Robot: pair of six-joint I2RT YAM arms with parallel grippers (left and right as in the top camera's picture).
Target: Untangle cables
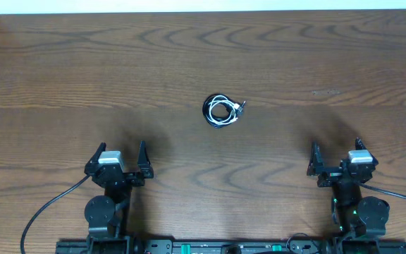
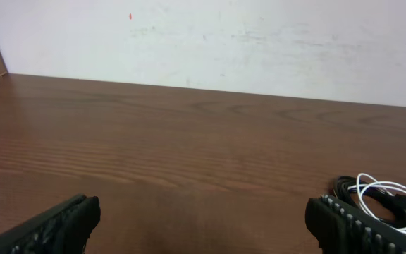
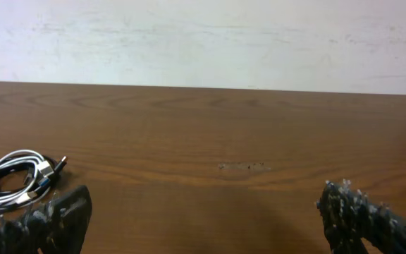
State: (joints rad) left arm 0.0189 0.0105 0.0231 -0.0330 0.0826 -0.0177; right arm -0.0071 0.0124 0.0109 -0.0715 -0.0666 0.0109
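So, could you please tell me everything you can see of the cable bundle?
The cables lie flat as one small coiled bundle near the middle of the table. Thin white loops are wound together with black cord, and a small metallic plug end sticks out at one side. The cords look like smooth plastic-coated wire. They are tangled, not yet separated, and only the table touches them.

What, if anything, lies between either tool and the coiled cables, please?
Nothing visible does. The cables lie coiled in one bundle on the table, and only bare wood separates them from the left tool and the right tool, both open.
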